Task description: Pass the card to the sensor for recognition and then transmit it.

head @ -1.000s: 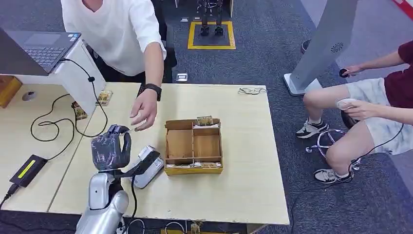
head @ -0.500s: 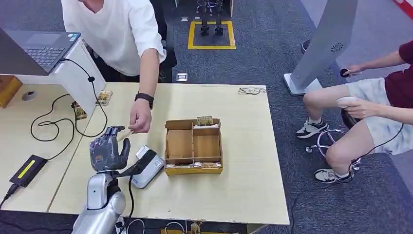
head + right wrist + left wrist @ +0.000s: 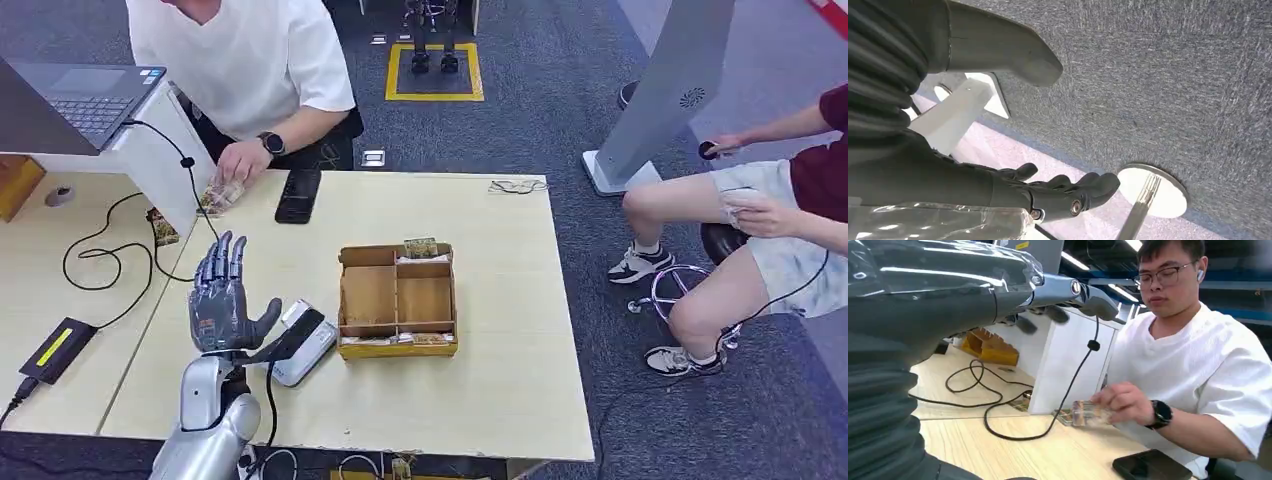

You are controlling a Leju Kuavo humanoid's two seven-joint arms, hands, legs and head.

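- Fingers of the left hand (image 3: pixel 222 300) are being held spread and upright above the table (image 3: pixel 500 390), nothing between them.
- Right hand (image 3: pixel 1058 192) is being hung toward the carpeted floor (image 3: pixel 1173 75), fingers loosely extended and apart, nothing held.
- Sensor (image 3: pixel 303 342), a grey reader, is lying on the table just beside the left hand, with the wooden box (image 3: pixel 398 300) next to it.
- Card (image 3: pixel 1088 413) is being handled by the person's hand (image 3: pixel 240 160) at the table's far edge, near the white stand (image 3: pixel 160 160); it is judged a clear-sleeved card, though blur is leaving that uncertain.
- Black phone (image 3: pixel 299 195) is lying near that hand.
- Card is being judged light, thin, stiff and slick: it should be pinched by one short edge between thumb and finger, face left bare for the sensor.
- Slipping or twisting in a loose pinch is being judged the main risk.
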